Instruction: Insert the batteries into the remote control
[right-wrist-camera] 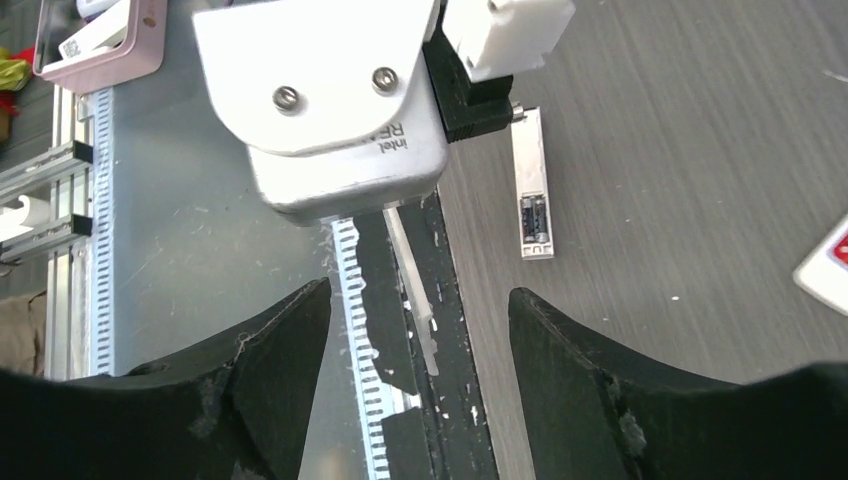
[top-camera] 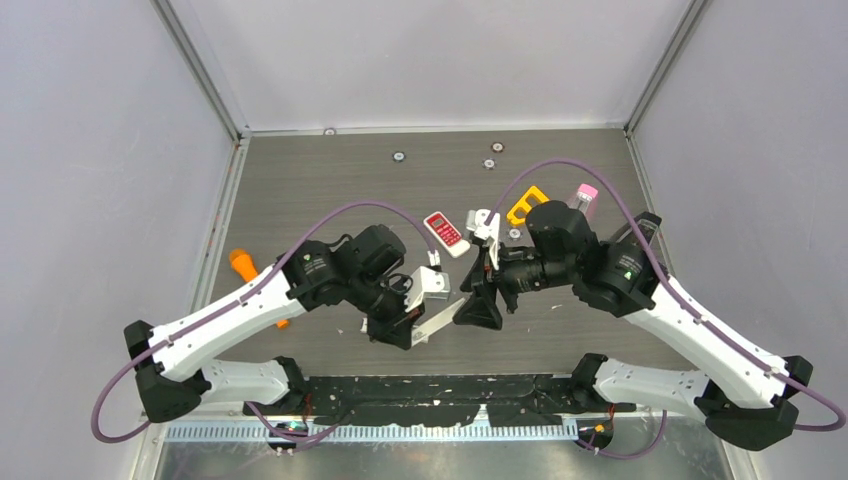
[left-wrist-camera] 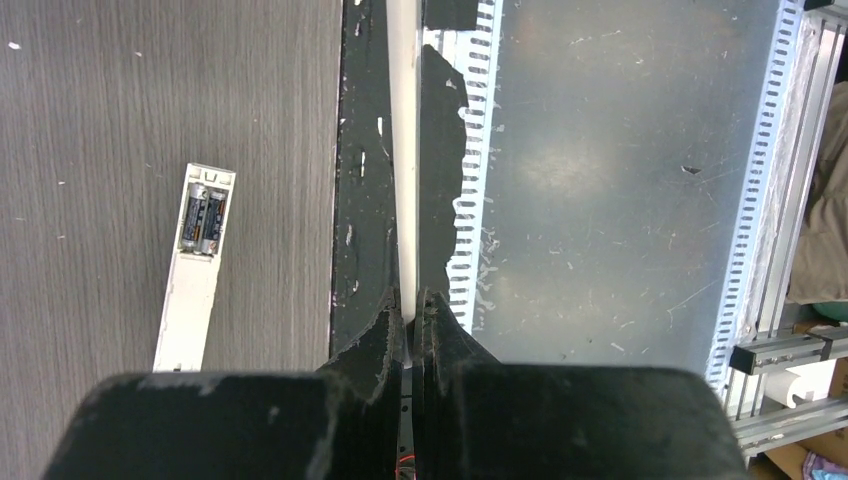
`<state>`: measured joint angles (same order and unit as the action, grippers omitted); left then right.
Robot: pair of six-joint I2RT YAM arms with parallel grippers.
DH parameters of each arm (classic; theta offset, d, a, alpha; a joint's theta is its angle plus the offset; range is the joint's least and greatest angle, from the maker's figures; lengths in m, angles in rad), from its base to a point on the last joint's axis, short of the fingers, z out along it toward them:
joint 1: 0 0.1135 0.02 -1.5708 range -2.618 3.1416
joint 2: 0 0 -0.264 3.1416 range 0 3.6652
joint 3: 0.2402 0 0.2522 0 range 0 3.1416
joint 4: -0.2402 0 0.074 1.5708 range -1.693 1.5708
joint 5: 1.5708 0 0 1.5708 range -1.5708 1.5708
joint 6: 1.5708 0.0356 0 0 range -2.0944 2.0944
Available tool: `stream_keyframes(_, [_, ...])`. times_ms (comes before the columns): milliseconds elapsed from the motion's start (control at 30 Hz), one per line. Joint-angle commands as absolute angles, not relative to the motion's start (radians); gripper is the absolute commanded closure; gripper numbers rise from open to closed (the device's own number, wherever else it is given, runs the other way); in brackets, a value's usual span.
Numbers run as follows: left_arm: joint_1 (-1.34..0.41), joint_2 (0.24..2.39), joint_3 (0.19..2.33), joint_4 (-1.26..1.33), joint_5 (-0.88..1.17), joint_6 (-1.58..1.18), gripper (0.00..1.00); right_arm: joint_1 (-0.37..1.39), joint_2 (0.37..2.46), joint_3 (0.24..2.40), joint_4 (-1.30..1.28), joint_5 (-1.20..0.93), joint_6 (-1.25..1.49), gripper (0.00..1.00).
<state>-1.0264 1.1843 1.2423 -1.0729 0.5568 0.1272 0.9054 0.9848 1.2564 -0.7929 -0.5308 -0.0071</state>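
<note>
White plastic forms the slim remote control (left-wrist-camera: pixel 190 310), which lies flat on the grey wood-grain bench (left-wrist-camera: pixel 120 120) with its back up and its compartment uncovered. Two dark batteries (left-wrist-camera: pixel 203 222) sit side by side in that compartment at one end of the body. No loose cells are visible in any view.

Left jaws: fully closed on a thin white strip (left-wrist-camera: pixel 403 150). It is seen edge-on and projects straight out from the tips over the black edging at the near side of the bench. Its shape suggests the battery cover, though an edge-on view cannot confirm this.

Right jaws: wide apart and holding nothing. The free end of the strip lies in the gap between them and touches neither finger.

Handling notes:
- **Strip:** judged light, thin and somewhat flexible. Grip across its flat faces near the middle, with modest force, to avoid bowing or snapping it.
- **Remote control:** light and smooth, so it is likely to slide on the bench under a sideways push. Press downward or brace one end when seating a cover.
- **Batteries:** small, round and slippery. They are best left alone in the compartment.

Judged status: cells loaded, compartment not yet closed.
</note>
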Motion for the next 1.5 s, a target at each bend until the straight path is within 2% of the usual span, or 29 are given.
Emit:
stream_keyframes(0, [-1.03,1.152,1.285,-1.082,0.599,0.157,1.0,0.904,0.997,1.24,-0.741,-0.598,-0.025,0.34])
stream_keyframes(67, [-1.03,1.148,1.284,-1.081,0.599,0.158,1.0,0.904,1.005,1.238,-0.74,-0.604,-0.017,0.47])
stream_keyframes(100, [-1.031,1.146,1.284,-1.081,0.599,0.158,1.0,0.904,1.007,1.239,-0.737,-0.602,-0.01,0.56])
stream_keyframes(167, [-1.029,1.142,1.286,-1.081,0.6,0.157,1.0,0.903,1.007,1.237,-0.727,-0.609,-0.002,0.66])
stream_keyframes(267, [-1.03,1.137,1.289,-1.078,0.598,0.156,1.0,0.904,0.999,1.232,-0.709,-0.632,0.03,0.74])
stream_keyframes(300, [-1.03,1.136,1.29,-1.078,0.598,0.153,1.0,0.904,0.997,1.227,-0.705,-0.641,0.036,0.84])
stream_keyframes(333, [-1.029,1.134,1.292,-1.078,0.598,0.152,0.99,0.904,0.994,1.222,-0.697,-0.654,0.038,0.89])
stream_keyframes(367, [-1.03,1.134,1.293,-1.076,0.597,0.152,0.93,0.904,0.992,1.219,-0.693,-0.658,0.046,0.93])
stream_keyframes(467, [-1.03,1.113,1.293,-1.059,0.57,0.133,0.5,0.903,0.963,1.196,-0.662,-0.64,0.074,0.95])
stream_keyframes(533, [-1.03,1.084,1.277,-1.023,0.531,0.112,0.3,0.904,0.942,1.179,-0.647,-0.593,0.104,0.95])
stream_keyframes(667, [-1.028,0.964,1.167,-0.814,0.395,0.014,0.14,0.904,0.891,1.101,-0.605,-0.474,0.236,0.95])
stream_keyframes(800, [-1.011,0.863,1.042,-0.653,0.169,-0.128,0.08,0.903,0.831,0.956,-0.483,-0.382,0.461,0.95])
stream_keyframes(867, [-0.992,0.81,0.977,-0.573,0.084,-0.218,0.01,0.903,0.802,0.865,-0.391,-0.354,0.569,0.95])
stream_keyframes(1033, [-0.943,0.742,0.853,-0.49,-0.015,-0.393,0.0,0.907,0.757,0.562,-0.042,-0.228,0.899,0.95])
stream_keyframes(1133, [-0.885,0.744,0.795,-0.508,-0.032,-0.501,0.01,0.927,0.778,0.409,0.27,-0.154,1.143,0.95])
stream_keyframes(1167, [-0.853,0.745,0.772,-0.511,-0.023,-0.533,0.01,0.938,0.786,0.369,0.29,-0.132,1.187,0.95])
stream_keyframes(1267, [-0.745,0.728,0.681,-0.492,0.041,-0.608,0.04,0.966,0.829,0.32,0.412,-0.035,1.229,0.95])
stream_keyframes(1467, [-0.56,0.683,0.531,-0.478,0.126,-0.702,0.08,1.029,0.988,0.321,0.591,0.032,1.273,0.95])
